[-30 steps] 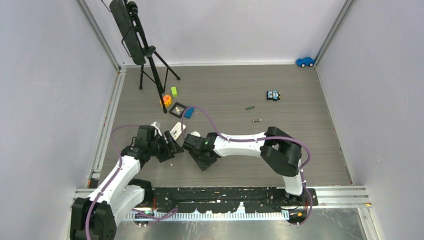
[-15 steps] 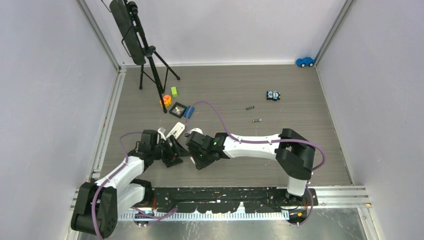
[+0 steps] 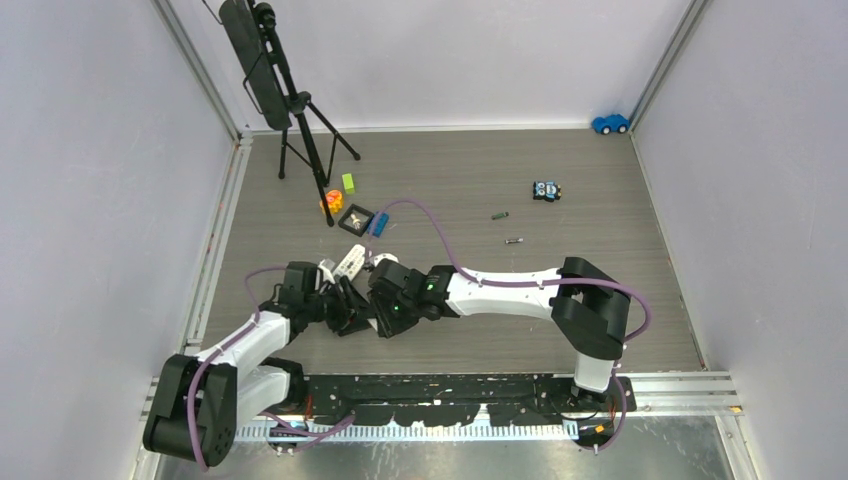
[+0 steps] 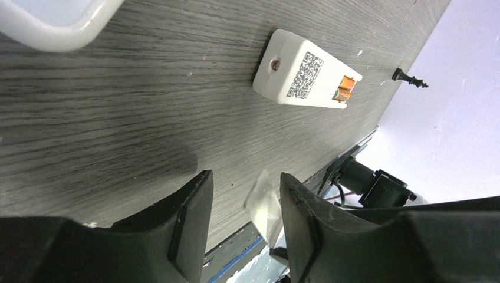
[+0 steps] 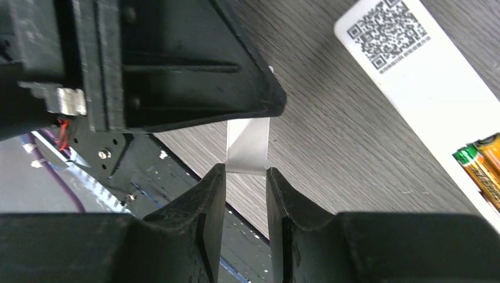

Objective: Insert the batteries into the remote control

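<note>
My left jaws stand spread with a thin white plate [image 4: 263, 203] in the gap; whether it touches either pad I cannot tell. My right jaws pinch that plate's other end over the bench [image 4: 118, 106]. The remote [image 5: 413, 76] lies back-up just beside, with two orange-and-green batteries [image 5: 480, 168] seated in its open end compartment.

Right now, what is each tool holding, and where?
Right tool pinches the thin white strip by one end; left tool brackets its other end, open.
</note>
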Motion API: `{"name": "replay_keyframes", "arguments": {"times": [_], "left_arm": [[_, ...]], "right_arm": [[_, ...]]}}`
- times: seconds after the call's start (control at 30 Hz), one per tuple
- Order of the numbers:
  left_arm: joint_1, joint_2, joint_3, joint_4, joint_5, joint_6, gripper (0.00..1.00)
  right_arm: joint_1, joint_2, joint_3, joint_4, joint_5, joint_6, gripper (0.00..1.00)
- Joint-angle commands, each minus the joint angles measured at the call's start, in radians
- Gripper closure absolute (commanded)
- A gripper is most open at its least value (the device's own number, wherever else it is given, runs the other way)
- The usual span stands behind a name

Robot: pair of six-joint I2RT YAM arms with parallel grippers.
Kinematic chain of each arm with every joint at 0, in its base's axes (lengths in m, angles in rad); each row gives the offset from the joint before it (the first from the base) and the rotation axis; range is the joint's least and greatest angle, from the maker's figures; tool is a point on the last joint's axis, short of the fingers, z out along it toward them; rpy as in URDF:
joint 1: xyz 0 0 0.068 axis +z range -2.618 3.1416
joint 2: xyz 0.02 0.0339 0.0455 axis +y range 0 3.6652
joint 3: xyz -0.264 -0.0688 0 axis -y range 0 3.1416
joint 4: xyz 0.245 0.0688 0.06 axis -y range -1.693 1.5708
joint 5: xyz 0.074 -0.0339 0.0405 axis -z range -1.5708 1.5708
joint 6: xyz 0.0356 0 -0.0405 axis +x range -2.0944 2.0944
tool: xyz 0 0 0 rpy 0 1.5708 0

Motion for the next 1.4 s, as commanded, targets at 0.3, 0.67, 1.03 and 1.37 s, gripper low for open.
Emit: {"name": "replay_keyframes", "arguments": {"times": [0.3,0.67,1.03,1.37], "left_arm": [[-0.001,-0.041,-0.002,0.049,0.044,-0.093,1.0],[-0.001,-0.106,0.176,-0.313,-0.022,-0.14,1.0],[-0.002,-0.089,0.381,-0.625,-0.104,-0.206,1.0],[-0.002,-0.078,0.361,-0.602,-0.092,-0.238,1.0]], "right_arm": [[0.003,-0.009,-0.013,0.177,-0.014,0.057,0.49],[0.101,-0.194,-0.062,0.167,0.186,-0.283,0.37],[0.226,-0.127,0.022,0.18,0.637,-0.542,0.63],[0.227,-0.088,0.005,0.3,0.607,-0.654,0.52]]}}
